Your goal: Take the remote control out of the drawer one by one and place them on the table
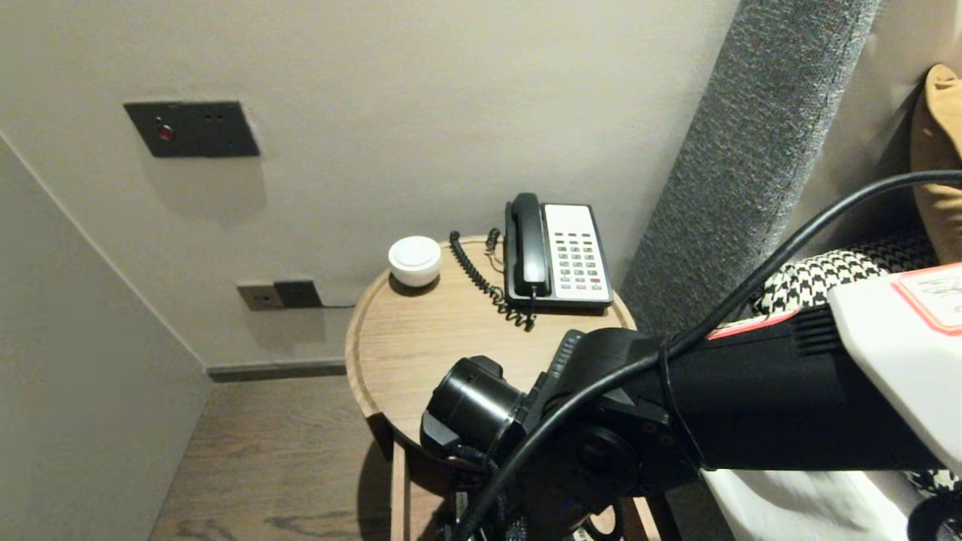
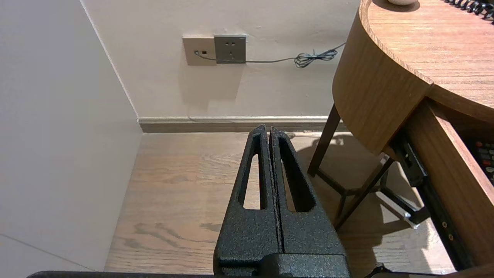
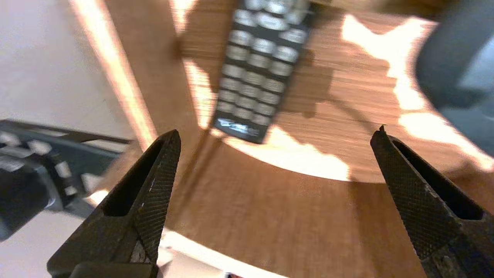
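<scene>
A black remote control (image 3: 262,65) with grey buttons lies in the open drawer (image 3: 347,96) of a round wooden bedside table (image 1: 421,330). My right gripper (image 3: 276,133) hangs open over the drawer's curved front panel (image 3: 289,216), a little short of the remote, with nothing between its fingers. In the head view my right arm (image 1: 601,421) covers the table's front edge and hides the gripper and the drawer. My left gripper (image 2: 267,129) is shut and empty, parked low over the wooden floor to the left of the table. The drawer (image 2: 444,162) shows beside it with a few remote buttons (image 2: 485,158).
A black and white desk phone (image 1: 556,252) with a coiled cord and a small white round object (image 1: 414,260) sit at the back of the tabletop. A grey padded headboard (image 1: 751,150) and a houndstooth blanket (image 1: 827,274) are at the right. Walls with sockets (image 2: 230,49) close the left and back.
</scene>
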